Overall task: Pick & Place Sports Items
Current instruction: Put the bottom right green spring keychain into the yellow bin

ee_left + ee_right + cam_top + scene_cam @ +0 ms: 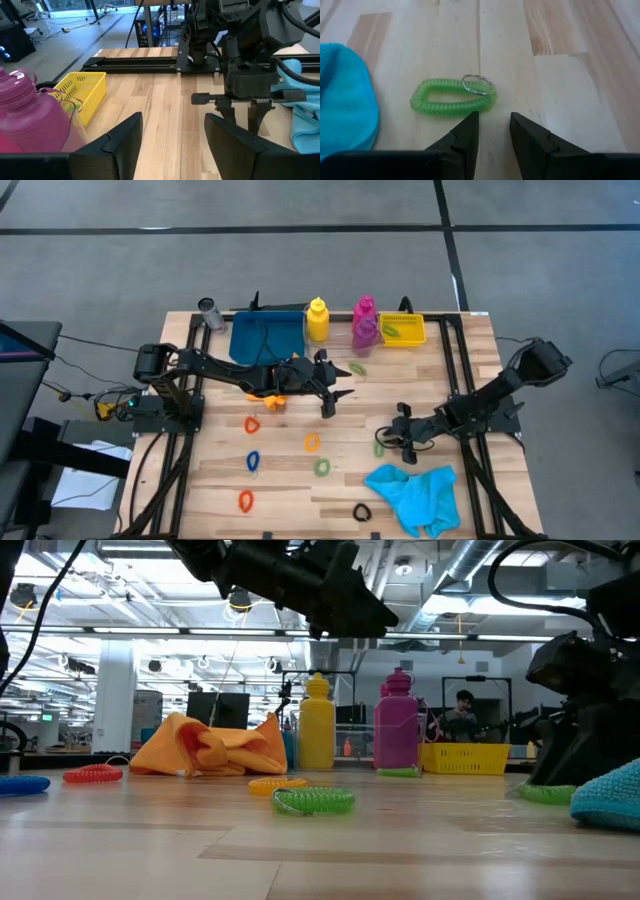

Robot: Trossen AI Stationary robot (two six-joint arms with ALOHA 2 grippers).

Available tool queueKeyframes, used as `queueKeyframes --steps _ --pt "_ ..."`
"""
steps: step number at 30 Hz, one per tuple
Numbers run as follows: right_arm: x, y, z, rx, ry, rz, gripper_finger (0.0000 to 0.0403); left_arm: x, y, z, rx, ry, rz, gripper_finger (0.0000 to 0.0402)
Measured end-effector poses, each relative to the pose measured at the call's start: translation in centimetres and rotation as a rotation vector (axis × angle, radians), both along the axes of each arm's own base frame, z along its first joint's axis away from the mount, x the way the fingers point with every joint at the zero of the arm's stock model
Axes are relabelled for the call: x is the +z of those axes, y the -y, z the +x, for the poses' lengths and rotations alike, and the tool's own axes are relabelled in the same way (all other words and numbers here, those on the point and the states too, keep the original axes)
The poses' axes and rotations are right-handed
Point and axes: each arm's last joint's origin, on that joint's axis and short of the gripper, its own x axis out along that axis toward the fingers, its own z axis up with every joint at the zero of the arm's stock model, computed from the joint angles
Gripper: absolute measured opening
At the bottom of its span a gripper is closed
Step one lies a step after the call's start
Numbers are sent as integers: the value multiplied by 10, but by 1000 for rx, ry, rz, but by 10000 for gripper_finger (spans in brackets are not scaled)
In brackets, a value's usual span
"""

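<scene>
A green coiled ring (452,97) with a small metal keyring lies flat on the wood, just beyond the tips of my right gripper (492,125). The gripper is open by a narrow gap, slants down low over the table (388,438), and has nothing between its fingers. The cyan cloth (415,495) lies heaped just near of it. My left gripper (335,385) hangs open and empty above the table's middle, beside the orange cloth (270,398). At the far edge stand the yellow bottle (318,320), the magenta bottle (364,308) and the purple bottle (365,336).
Several more rings lie scattered: orange (252,424), blue (253,461), yellow (312,443), green (322,467), red (245,501), black (361,512), and a green one (357,368) near the bottles. The blue tray (267,337) and the yellow bin (402,330) stand at the far edge.
</scene>
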Motion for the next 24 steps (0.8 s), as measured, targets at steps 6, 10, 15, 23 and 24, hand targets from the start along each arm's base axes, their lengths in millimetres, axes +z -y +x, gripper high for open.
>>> queueKeyframes --steps 6,10,15,23,24 --pt "0 -1 1 5 14 9 106 0 0 0 0 1 1 209" --pt "3 -2 3 23 34 40 106 0 0 0 -1 0 1 209" --pt "3 -1 4 43 23 94 106 0 0 0 -2 -2 0 209" --pt "9 1 10 65 66 203 106 -1 0 0 -4 -5 0 209" --pt "10 1 11 71 80 215 106 0 0 0 -4 -5 0 209"
